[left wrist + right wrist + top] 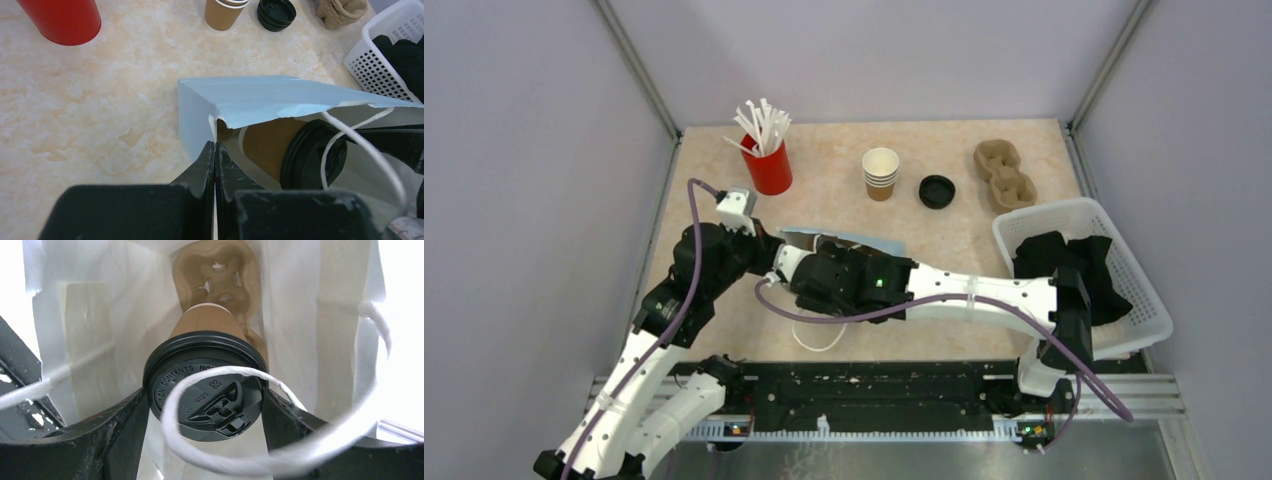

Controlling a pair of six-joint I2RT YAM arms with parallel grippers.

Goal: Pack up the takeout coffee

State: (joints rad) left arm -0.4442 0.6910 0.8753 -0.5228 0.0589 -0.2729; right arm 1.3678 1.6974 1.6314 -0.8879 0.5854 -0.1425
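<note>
The takeout coffee (pixel 205 330) is held tilted in the air inside the paper bag (pixel 260 97) on the counter (pixel 100 100), left fingers (pixel 202 167) pinched together on the bag's torn rim at its 9 o'clock, right fingers (pixel 125 435) clamped on the black lid (pixel 215 400) at 9 and 3 o'clock.

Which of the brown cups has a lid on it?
The cup inside the paper bag, held by the right gripper, wears a black lid; the stacked cups standing outside are open-topped.
</note>
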